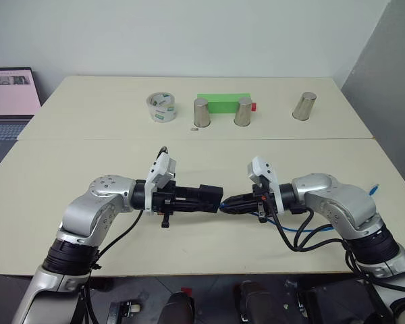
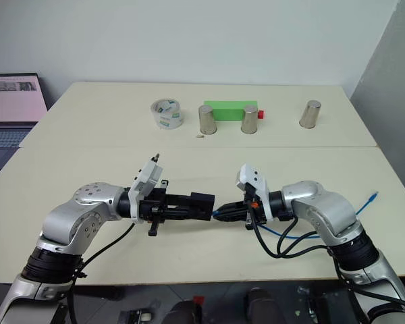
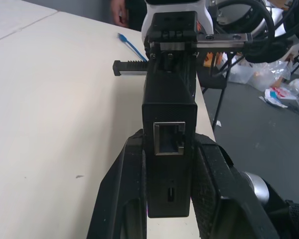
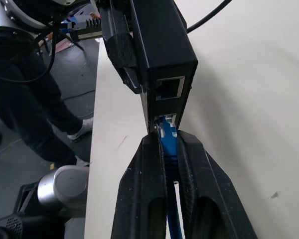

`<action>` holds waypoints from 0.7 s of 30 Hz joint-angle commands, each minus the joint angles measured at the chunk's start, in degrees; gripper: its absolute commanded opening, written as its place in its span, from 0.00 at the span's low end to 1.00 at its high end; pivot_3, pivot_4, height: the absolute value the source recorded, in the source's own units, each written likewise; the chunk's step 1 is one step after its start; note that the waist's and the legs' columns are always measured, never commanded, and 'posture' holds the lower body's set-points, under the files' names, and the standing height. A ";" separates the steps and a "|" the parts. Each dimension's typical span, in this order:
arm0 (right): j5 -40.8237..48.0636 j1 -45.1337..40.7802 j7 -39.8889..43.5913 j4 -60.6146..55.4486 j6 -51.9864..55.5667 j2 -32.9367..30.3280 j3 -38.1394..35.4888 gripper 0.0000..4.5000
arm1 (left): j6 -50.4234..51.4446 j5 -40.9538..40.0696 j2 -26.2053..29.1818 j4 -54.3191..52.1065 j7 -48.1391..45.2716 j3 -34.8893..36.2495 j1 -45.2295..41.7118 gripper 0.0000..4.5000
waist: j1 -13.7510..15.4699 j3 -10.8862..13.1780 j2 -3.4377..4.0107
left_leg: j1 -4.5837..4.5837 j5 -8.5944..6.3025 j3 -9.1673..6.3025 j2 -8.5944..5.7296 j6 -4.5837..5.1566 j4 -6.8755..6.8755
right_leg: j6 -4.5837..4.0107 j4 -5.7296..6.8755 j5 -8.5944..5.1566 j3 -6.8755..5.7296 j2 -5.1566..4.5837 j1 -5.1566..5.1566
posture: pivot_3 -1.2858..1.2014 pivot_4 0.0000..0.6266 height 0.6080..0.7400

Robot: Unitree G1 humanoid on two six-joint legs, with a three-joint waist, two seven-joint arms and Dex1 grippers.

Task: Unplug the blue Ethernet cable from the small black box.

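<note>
Cream worktop [image 1: 88, 145], white wall behind. Far side: green block [image 1: 223, 102], tape roll [image 1: 160, 108], three steel cups [image 1: 202, 113]. Above near edge: left gripper [image 1: 201, 199] clamped on small black box [image 1: 210, 196], held off the surface. Right gripper [image 1: 228, 203] pinched shut on blue Ethernet cable [image 4: 168, 142] at its plug, plug seated in lower port. Cable's free end [image 1: 373, 190] lying at right edge.

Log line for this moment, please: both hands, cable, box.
left hand: shut on small black box | right hand: shut on blue Ethernet cable plug | plug: at box port | both held above table
</note>
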 commanded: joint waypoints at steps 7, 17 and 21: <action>-3.60 -1.43 4.26 3.50 -1.63 -5.33 0.61 0.01 | -3.71 3.22 3.66 0.21 -3.69 -1.29 0.89 0.17 | 0.01 0.00 0.00 | -0.03 0.00 0.00 0.00 0.00 -0.01 | 0.00 -0.03 0.00 0.00 0.00 -0.01 | 0.52 0.24 1.00; -8.74 -0.96 0.98 8.56 -7.43 -6.10 -1.18 0.01 | -5.64 5.04 5.83 2.62 -2.74 0.83 1.34 0.17 | -0.05 0.02 0.03 | -0.20 0.00 0.03 0.01 0.00 -0.02 | -0.01 0.02 -0.01 0.01 0.01 -0.24 | 0.52 0.24 1.00; -21.40 -6.92 -15.71 27.75 -23.33 0.35 -3.02 0.01 | -5.18 5.21 3.68 3.23 2.34 3.01 2.10 0.17 | -0.29 0.01 0.02 | -0.20 0.00 0.08 0.00 0.00 0.00 | 0.02 0.05 0.02 0.06 0.00 -0.26 | 0.52 0.24 1.00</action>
